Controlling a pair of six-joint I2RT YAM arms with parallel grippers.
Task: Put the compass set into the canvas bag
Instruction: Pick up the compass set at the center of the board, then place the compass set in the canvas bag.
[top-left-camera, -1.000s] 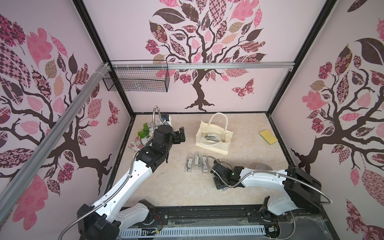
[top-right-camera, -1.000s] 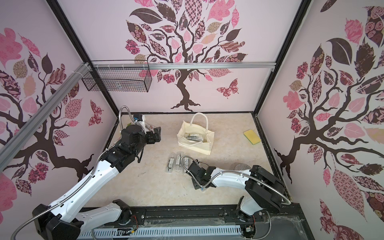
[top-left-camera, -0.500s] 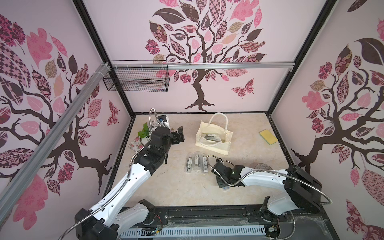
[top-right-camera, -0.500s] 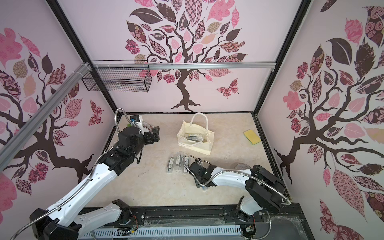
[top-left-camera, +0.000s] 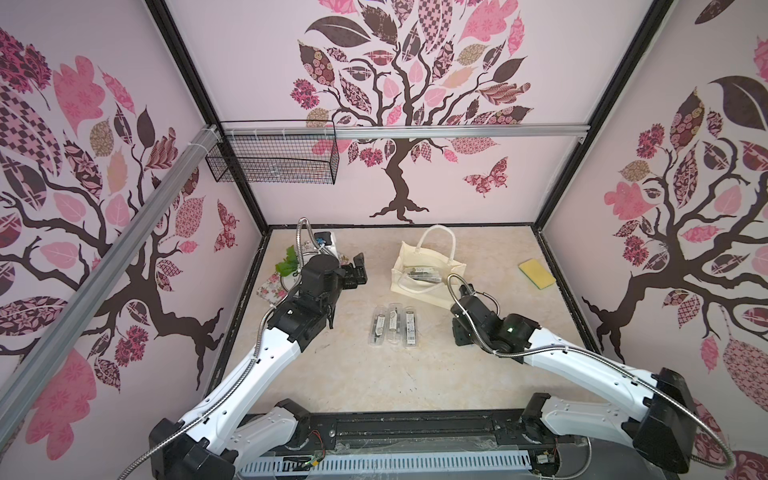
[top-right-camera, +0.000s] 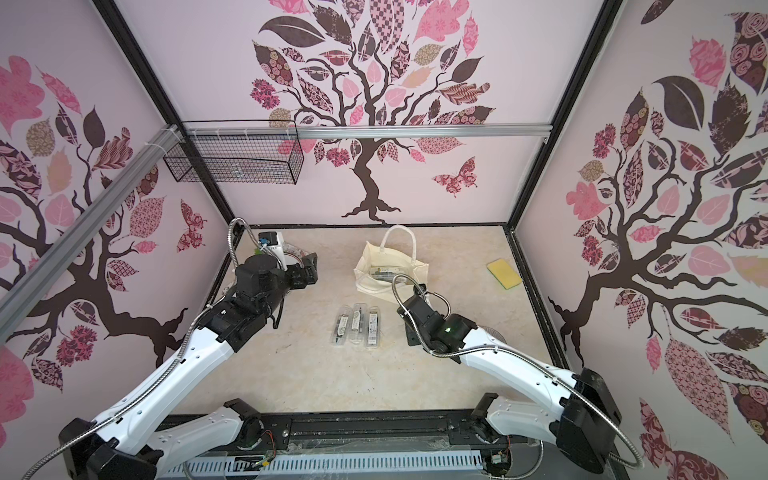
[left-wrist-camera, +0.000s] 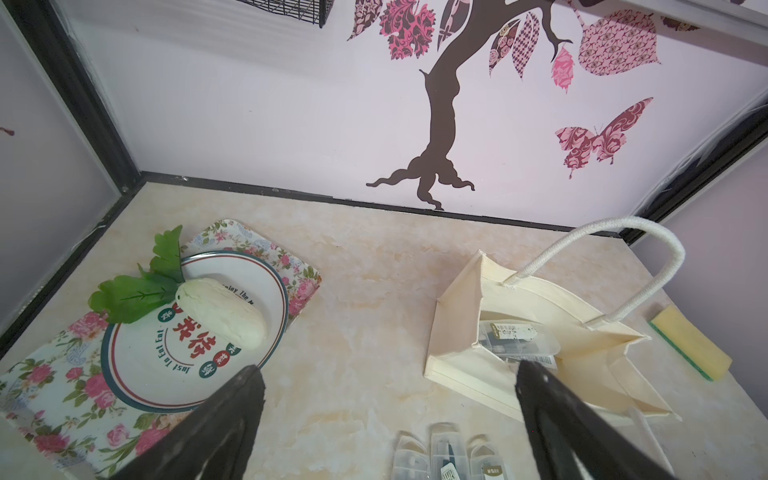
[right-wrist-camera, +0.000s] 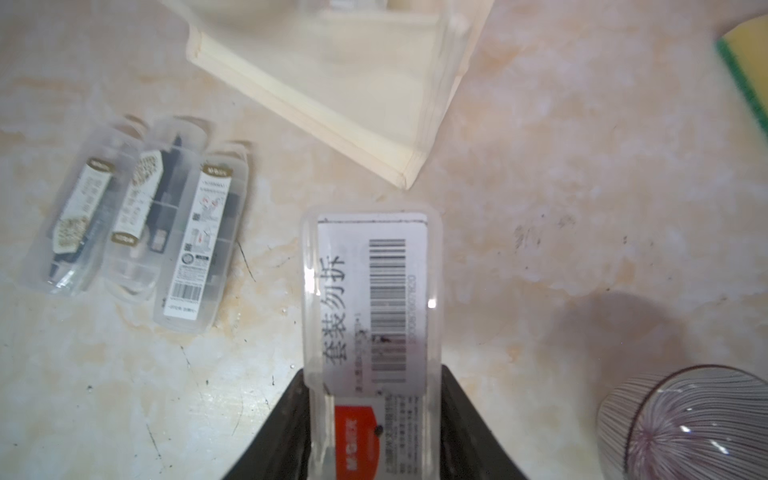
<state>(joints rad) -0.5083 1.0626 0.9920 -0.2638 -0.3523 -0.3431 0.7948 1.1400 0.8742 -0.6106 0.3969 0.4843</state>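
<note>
The right pincer (right-wrist-camera: 372, 386) is clenched on a compass set (right-wrist-camera: 370, 291); the clear case is wedged between both fingers and juts past the tips. Just beyond the case's far end lies the canvas bag (right-wrist-camera: 332, 75), apparently not touching it, though this wrist view is blurred. Three more cases (right-wrist-camera: 145, 220) lie side by side on the desk (right-wrist-camera: 540, 208), off to one side of that pincer. The left pincer (left-wrist-camera: 389, 371) hangs released, fingers spread wide. The bag is ahead of it, with a further case (left-wrist-camera: 515, 345) inside.
</note>
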